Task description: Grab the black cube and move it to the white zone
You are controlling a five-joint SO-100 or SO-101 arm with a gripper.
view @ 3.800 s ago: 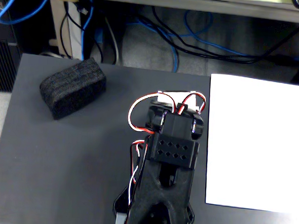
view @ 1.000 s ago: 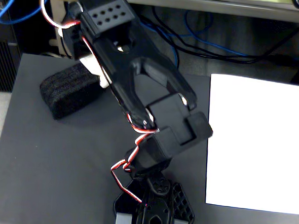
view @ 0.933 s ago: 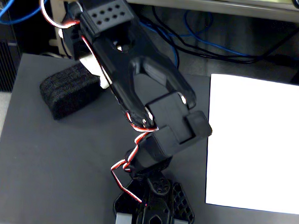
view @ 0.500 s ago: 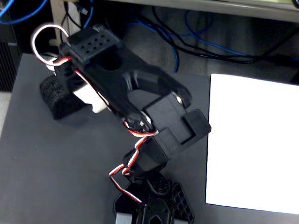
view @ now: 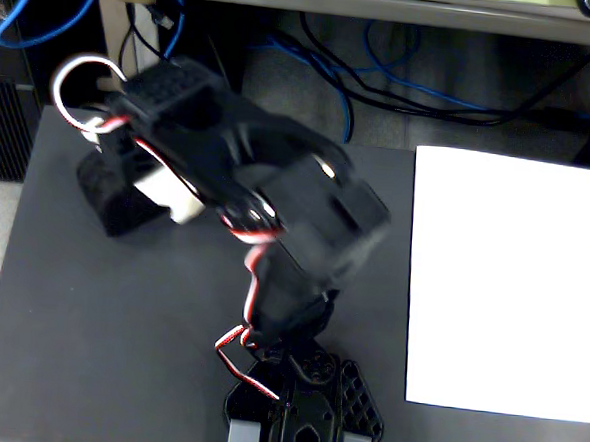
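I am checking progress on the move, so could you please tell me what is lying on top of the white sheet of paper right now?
Nothing shows on the white zone; its whole surface looks bare. The black cube seems to sit far left beneath the blurred arm, which covers most of it.

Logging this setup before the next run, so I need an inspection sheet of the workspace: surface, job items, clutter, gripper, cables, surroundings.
Surface: dark grey table top, flat, mostly bare.
Job's things: the white zone, a sheet of paper, lies flat at the right of the fixed view, nothing on it. The black cube sits at the table's upper left, largely hidden under the arm.
Clutter: nothing seen.
Gripper: the gripper is over the cube; blur and the arm hide whether it is open or shut.
Cables: red and white wires run along the arm; a white loop stands at its far end.
Surroundings: blue cables and black ones on the floor beyond the table.
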